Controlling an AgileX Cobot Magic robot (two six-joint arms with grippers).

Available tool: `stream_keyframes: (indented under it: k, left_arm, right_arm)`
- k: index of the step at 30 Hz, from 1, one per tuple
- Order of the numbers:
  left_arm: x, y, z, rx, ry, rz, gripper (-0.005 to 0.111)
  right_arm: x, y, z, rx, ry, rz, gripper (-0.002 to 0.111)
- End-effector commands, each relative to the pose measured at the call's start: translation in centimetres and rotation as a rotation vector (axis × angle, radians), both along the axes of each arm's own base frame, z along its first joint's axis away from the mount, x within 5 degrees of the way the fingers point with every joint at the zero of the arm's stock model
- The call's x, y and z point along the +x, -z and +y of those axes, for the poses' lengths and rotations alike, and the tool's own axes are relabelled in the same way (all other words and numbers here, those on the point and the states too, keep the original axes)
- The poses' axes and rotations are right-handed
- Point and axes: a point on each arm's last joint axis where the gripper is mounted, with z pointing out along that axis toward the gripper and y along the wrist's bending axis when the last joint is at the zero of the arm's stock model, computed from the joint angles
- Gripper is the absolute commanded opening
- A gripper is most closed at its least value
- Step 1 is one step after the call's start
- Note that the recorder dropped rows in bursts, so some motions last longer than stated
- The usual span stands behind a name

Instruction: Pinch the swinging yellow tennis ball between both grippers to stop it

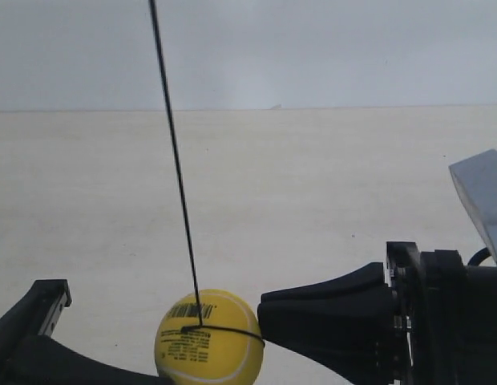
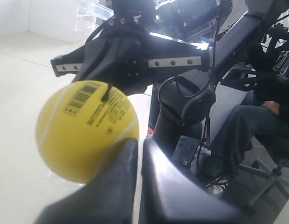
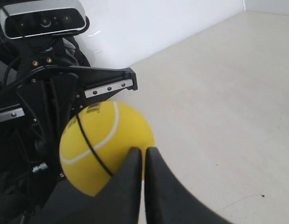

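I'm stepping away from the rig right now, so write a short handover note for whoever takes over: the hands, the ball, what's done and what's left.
Left hand: fingers closed together, tip against the yellow tennis ball.
Right hand: also closed, tip against the ball on the opposite side.
Ball: hangs on its black cord, low between the two hands in the exterior view.
Done: both hands are at the ball, one on each side.
Left: a single moment cannot show whether the swing has stopped. Hold the pinch and check that the ball hangs still.
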Motion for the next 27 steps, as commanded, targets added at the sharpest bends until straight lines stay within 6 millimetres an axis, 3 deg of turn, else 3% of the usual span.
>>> stream_keyframes:
  k: [1, 9, 27]
  left_arm:
    - [0.93, -0.04, 0.08, -0.005, -0.097, 0.013, 0.005]
    - [1.64, 0.58, 0.32, 0.062, -0.180, 0.029, 0.005]
    - [1.68, 0.54, 0.33, 0.057, -0.184, 0.030, 0.005]
  right_arm:
    - [-0.98, -0.54, 0.28, 0.043, -0.110, -0.024, 0.000]
    - [-1.03, -0.53, 0.29, 0.043, -0.115, -0.019, 0.000]
    - [-1.07, -0.43, 0.28, 0.029, -0.122, -0.039, 0.000]
